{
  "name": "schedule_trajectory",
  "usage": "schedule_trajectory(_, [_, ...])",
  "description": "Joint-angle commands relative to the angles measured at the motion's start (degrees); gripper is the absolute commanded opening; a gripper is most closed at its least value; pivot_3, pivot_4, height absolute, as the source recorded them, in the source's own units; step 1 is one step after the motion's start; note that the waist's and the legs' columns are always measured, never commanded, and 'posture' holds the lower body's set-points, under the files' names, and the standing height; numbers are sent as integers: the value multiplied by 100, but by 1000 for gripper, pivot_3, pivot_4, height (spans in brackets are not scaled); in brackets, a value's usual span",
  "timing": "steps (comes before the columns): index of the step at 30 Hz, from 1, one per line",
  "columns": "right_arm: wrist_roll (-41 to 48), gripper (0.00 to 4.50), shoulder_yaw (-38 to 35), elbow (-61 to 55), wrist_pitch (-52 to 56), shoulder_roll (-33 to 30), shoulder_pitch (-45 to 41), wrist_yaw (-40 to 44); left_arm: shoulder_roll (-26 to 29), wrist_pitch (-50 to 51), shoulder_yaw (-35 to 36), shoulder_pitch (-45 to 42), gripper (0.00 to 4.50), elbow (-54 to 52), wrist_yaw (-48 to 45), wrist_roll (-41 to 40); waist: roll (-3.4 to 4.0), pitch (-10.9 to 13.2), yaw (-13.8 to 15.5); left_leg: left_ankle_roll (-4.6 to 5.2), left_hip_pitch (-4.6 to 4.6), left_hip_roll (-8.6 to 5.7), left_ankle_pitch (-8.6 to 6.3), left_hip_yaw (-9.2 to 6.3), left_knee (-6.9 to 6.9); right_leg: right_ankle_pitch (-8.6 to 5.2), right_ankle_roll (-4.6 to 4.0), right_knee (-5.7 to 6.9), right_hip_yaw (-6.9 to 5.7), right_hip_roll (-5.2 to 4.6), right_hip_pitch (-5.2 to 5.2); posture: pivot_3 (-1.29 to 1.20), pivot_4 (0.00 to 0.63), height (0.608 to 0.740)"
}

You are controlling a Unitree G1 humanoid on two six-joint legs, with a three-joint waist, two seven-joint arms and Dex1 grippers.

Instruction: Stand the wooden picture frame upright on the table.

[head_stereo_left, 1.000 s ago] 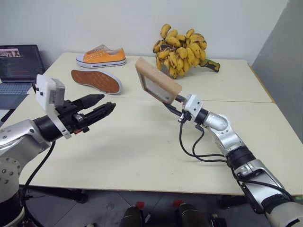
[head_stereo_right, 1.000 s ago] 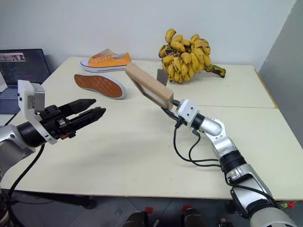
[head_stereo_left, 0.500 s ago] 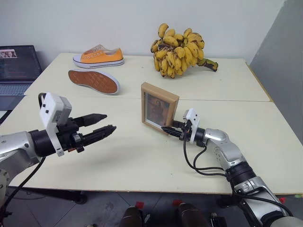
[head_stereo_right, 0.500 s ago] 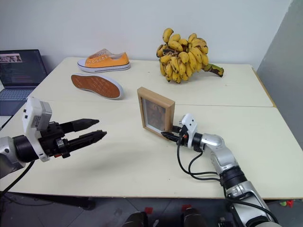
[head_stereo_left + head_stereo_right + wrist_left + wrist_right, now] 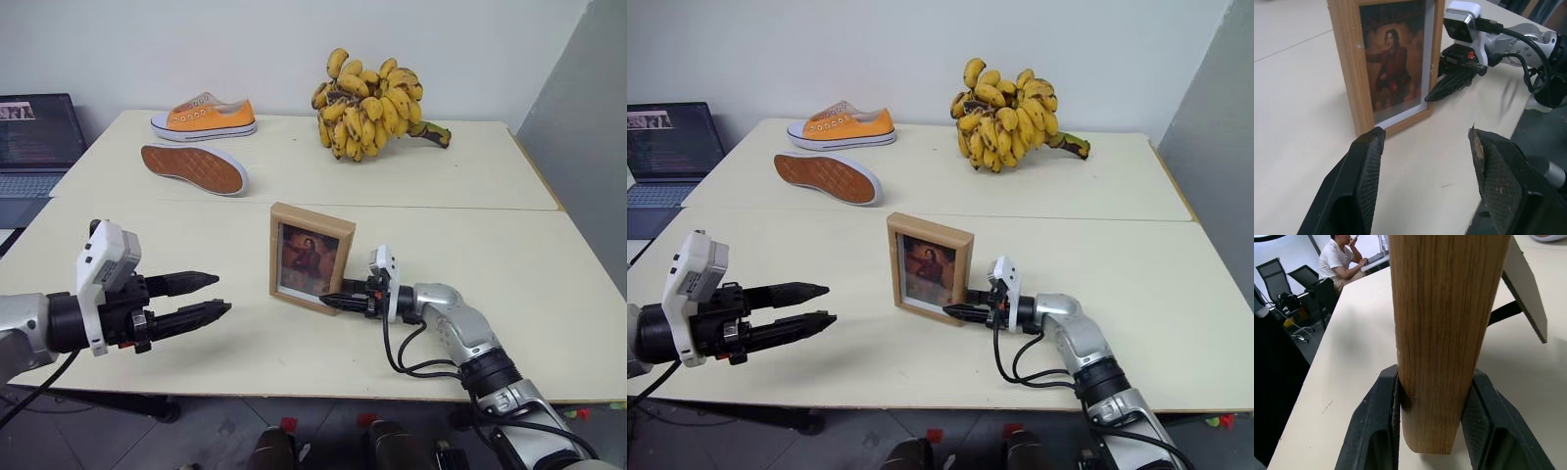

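The frame is seen upright on the table, clamped at its lower right edge by the right gripper. The left gripper is held wide apart and empty, well clear of the frame.

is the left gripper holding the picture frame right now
No, the left gripper hangs open, apart from the wooden picture frame; the right gripper clamps it.

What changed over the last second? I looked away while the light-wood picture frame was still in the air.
The right gripper brought the light-wood picture frame down from a tilt in the air to upright on the cream table, keeping its grip on the frame's side. The open left gripper sank slightly. The orange shoes and the banana bunch stayed.
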Motion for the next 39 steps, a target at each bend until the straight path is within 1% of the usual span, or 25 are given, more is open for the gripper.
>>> schedule_trajectory(1, [-166,1543,-114,197,-223,94,-23,9,106,-74,130,-67,2911,-131,-33,-22,-1,0,-1,0,0,0,0,1,0,0,1,-2,0,0,1,0,150,740])
schedule_trajectory(9, [-264,1543,-258,429,-264,145,-26,-54,251,-76,-55,-138,2911,-196,-217,-89,-1,-1,-2,0,6,3,0,2,-1,-3,4,-3,2,2,2,0,150,740])
schedule_trajectory(11, [-211,2001,-334,409,-196,154,-33,-121,259,-92,-123,-234,2947,-123,-213,-90,-1,-1,0,0,6,3,0,2,-1,-4,4,-3,2,2,3,0,150,740])
schedule_trajectory(12, [-224,2067,-348,399,-202,148,-37,-152,253,-99,-166,-287,2947,-97,-203,-80,-1,-1,3,0,5,3,0,1,-1,-5,6,-4,1,2,3,0,150,740])
schedule_trajectory(15, [-358,2892,-337,363,-300,126,-34,-209,145,-74,-282,-538,2947,-17,-147,-229,-1,0,4,-1,3,2,0,3,-1,-5,6,-6,2,2,2,0,150,740])
schedule_trajectory(16, [-384,3061,-347,333,-288,126,-26,-233,104,-66,-339,-653,2947,9,-94,-281,0,0,1,-1,2,2,-1,2,-2,-5,6,-8,2,2,2,0,150,740])
schedule_trajectory(22, [-458,3061,-371,12,-169,-30,109,-252,-70,-55,-712,-1186,2947,137,237,-381,1,1,7,-1,0,2,-1,2,-4,-5,7,-12,2,2,3,0,150,740])
schedule_trajectory(24, [-470,3061,-413,-343,-21,-239,273,-276,-118,-59,-846,-1290,2947,108,318,-389,0,1,10,-1,-2,2,-1,2,-4,-4,7,-14,2,2,2,0,150,740])
schedule_trajectory(28, [-297,3061,-674,-1587,513,-897,821,-360,-230,-152,-1078,-1477,2947,63,415,-344,2,2,58,-3,-6,1,-3,2,-6,-4,6,-22,2,1,2,0,150,740])
schedule_trajectory(32, [208,3061,-1318,-2991,1342,-1571,1364,-602,-522,-546,-1299,-1815,2947,161,658,-4,7,5,131,-3,-8,1,-3,3,-6,-12,21,-28,4,1,3,0,150,740])
schedule_trajectory(34, [650,3061,-1675,-3595,2001,-1793,1502,-813,-690,-783,-1344,-1926,2947,198,756,163,8,5,127,-3,-6,2,-3,4,-5,-12,23,-28,6,2,3,0,150,740])
schedule_trajectory(37, [1612,3061,-2288,-4341,2994,-1878,1491,-1297,-972,-1214,-1447,-1980,2947,243,838,491,6,4,119,-3,-6,6,-3,5,-6,-12,23,-32,9,6,3,0,150,740])
schedule_trajectory(39, [2048,3061,-2499,-4740,3433,-1900,1342,-1615,-984,-1280,-1598,-1962,2947,287,674,563,5,4,121,-3,-7,6,-3,4,-6,-12,22,-33,9,6,4,0,150,740])
